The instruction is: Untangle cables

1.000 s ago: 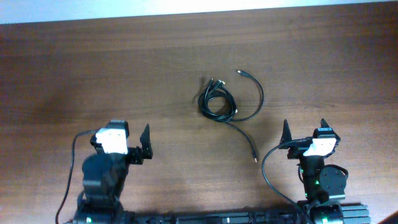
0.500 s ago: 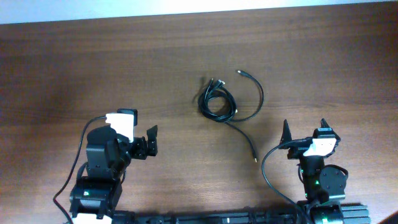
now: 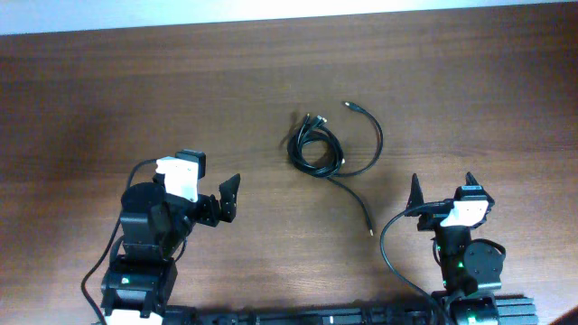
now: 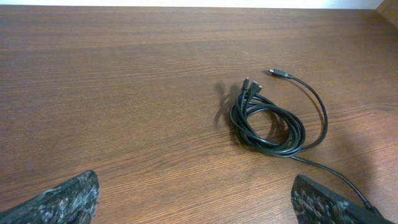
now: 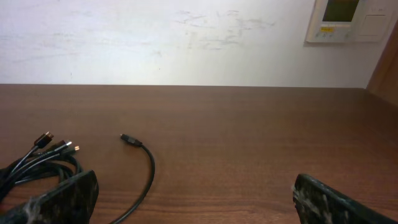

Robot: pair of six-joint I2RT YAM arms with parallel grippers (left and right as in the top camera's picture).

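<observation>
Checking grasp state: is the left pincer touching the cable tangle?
No, overhead shows the left pincer well short of the coiled cables, with bare tabletop between them.

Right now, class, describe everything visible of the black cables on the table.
The cables are thin, black, rubbery-looking cords, mostly wound in a loose flat coil on the wooden table. Several small plugs bunch at its far edge; one strand arcs rightwards to a lone plug, another trails toward the near side. Only the table touches them.

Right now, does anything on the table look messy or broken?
Yes, messy: the cables are bunched in a tangled loop in the middle of the table, one loose end trailing out. Nothing looks broken.
</observation>
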